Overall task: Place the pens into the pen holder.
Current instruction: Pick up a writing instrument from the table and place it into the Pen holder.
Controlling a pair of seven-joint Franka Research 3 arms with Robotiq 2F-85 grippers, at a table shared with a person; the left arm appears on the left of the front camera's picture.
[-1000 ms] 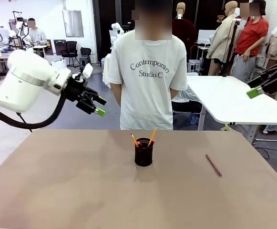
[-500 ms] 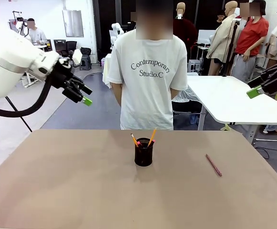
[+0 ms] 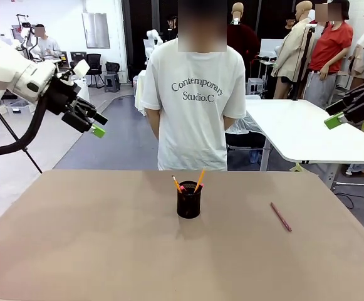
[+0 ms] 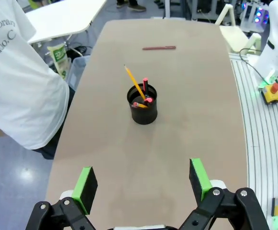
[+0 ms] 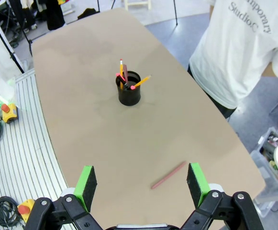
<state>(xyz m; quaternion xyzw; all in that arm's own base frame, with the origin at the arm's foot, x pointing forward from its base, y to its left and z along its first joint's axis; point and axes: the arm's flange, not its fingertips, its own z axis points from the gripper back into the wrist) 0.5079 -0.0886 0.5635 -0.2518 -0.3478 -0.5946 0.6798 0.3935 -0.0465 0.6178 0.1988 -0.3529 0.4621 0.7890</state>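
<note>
**One pink pen left on the table**

Most of the job looked done. The black pen holder (image 3: 188, 205) stood near the middle of the table (image 3: 75, 244), a little closer to the far edge. At least two pens stuck up out of it. The yellow-orange pen (image 3: 199, 180) leaned one way and the dark pen (image 3: 176, 184) with red bits leaned the other way. The tops were small and close together, so I could not tell if more were inside.

The pink pen (image 3: 280, 217) was not in the holder. It lay flat on the table, toward the right edge and well apart from the holder. Nothing was touching it. That pen looked like the only work left.

The left gripper (image 4: 141, 176) was up high in the air, out past the far left corner of the table. Its two green pads were spread wide and there was nothing between them. From its own camera, the holder sat far below, with the pink pen beyond it.

The right gripper (image 5: 140, 176) was up high too, out past the right edge of the table. Its pads were also spread wide and empty. From its own camera, the pink pen lay just below and between the pads, but far down on the table.

A person (image 3: 197, 100) stood at the far edge with both arms behind their back and did not reach in.

My guess was that the right gripper was better placed to get the last pen, because that pen lay on its side of the table.
</note>
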